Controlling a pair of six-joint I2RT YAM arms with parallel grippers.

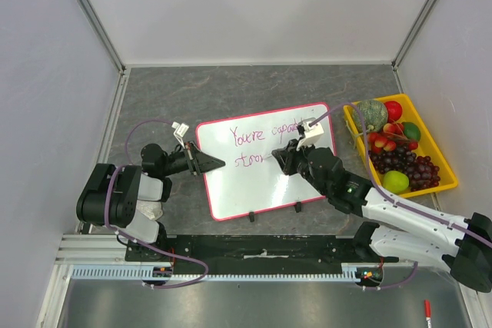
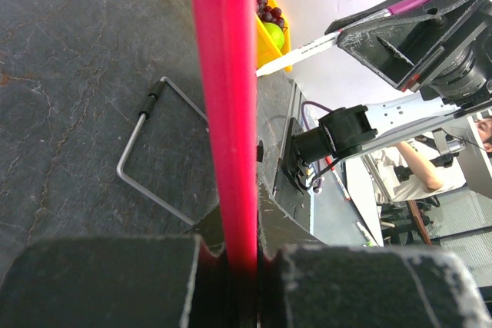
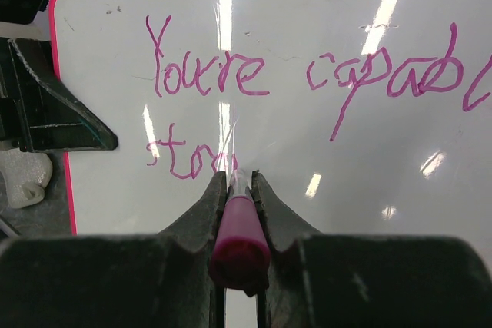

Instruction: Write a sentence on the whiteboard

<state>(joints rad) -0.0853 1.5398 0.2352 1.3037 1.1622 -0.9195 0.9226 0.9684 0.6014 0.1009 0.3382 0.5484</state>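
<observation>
Nearest in the right wrist view, the right gripper (image 3: 240, 190) has its fingers pressed onto a marker (image 3: 240, 240). The marker's magenta rear end fills the gap between them. Its tip sits at the end of the lower written line, but whether it touches the surface is hard to make out. In the left wrist view the left gripper (image 2: 242, 270) pinches the pink rim of the whiteboard (image 2: 227, 74). The rim is seen edge-on and blurred, so the writing face is out of sight there. A bent wire loop (image 2: 154, 159) lies on the dark table (image 2: 69, 74) next to that rim. From above, the whiteboard lies at a slant in the middle of the table, between the two arms, with two black clips (image 1: 252, 217) on its near long edge. The sentence (image 3: 250, 78) reads "You're capabl" before the frame edge cuts it off. Below it stands "stron", with the "n" at the marker's tip. In the top view the right arm's wrist hides the end of the first line. Farther right, a yellow tray (image 1: 427, 190) holds fruit.
</observation>
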